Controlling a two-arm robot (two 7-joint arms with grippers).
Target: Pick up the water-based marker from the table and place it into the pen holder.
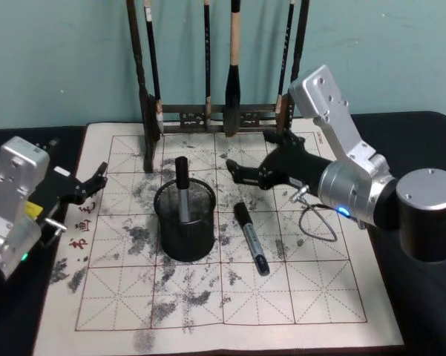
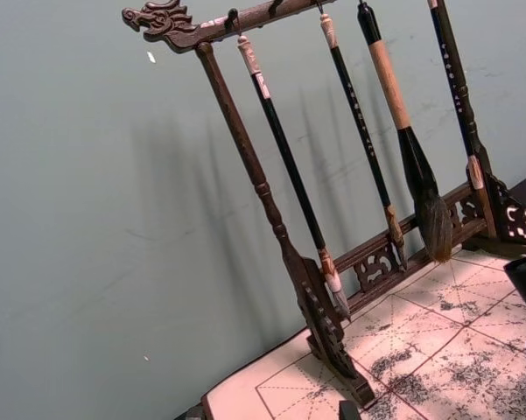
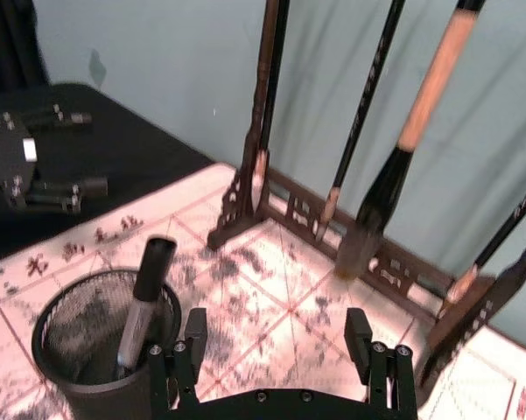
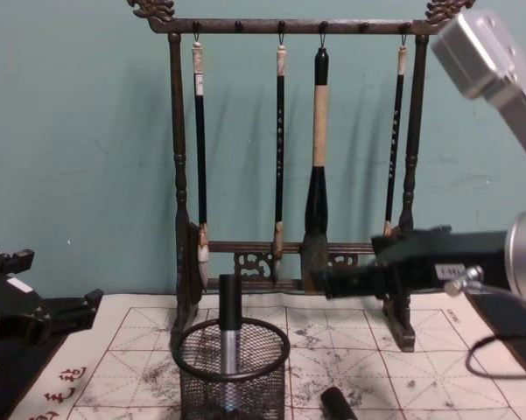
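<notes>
Nearest: marker lay flat on the mat, at 3 o'clock of the pen holder.
Handling: I judged it light, stiff, smooth, apt to roll; best pinched across mid-barrel.
Working tool: my right gripper hovered at 12 o'clock of the marker, jaws wide, empty.
Idle tool: left gripper sat at 9 o'clock, fingers spread.

marker in pen holder | second marker right | brush rack behind
</notes>
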